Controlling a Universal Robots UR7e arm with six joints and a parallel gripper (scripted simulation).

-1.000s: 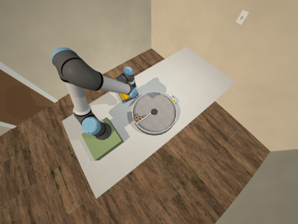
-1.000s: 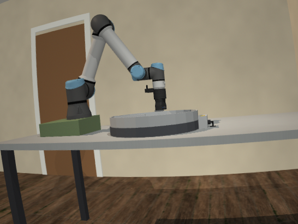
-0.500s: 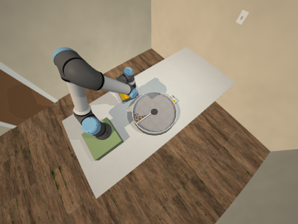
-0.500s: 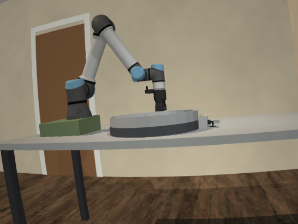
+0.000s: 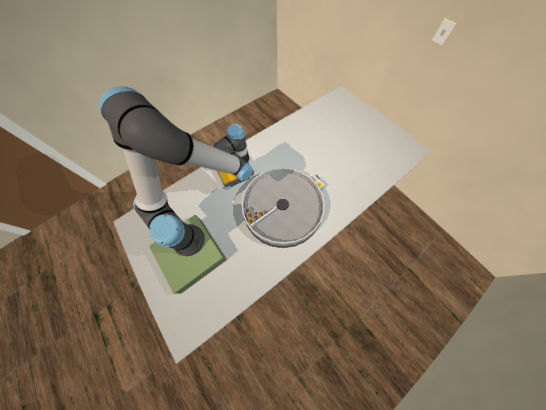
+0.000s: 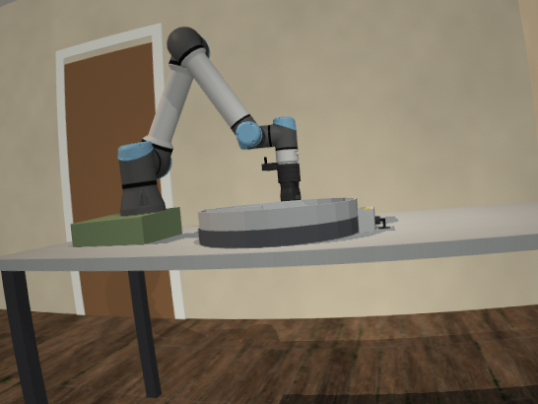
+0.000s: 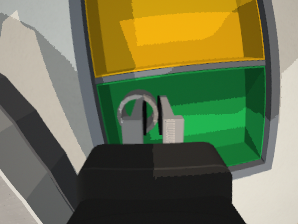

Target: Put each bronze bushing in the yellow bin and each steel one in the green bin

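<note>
claw (image 6: 290,190) (image 7: 152,107) clenched on a steel bushing (image 7: 121,111) above the green bin (image 7: 220,92), release pending; bronze bushings (image 5: 250,215) await sorting on the turntable (image 5: 295,225) (image 6: 276,237).

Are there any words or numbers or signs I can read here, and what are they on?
None that I can read.
White box beside the turntable: a small yellow mark, too small to tell if it is a sign.
Robot arm: no lettering shows.
Bins, yellow and green: no labels show.

yellow bin (image 5: 228,177) (image 7: 175,30), green bin (image 7: 215,120), silver-grey bushing (image 7: 121,111), brown wood-grain floor (image 5: 310,310) (image 6: 246,355), blue-capped grey arm (image 5: 155,135) (image 6: 217,89)
</note>
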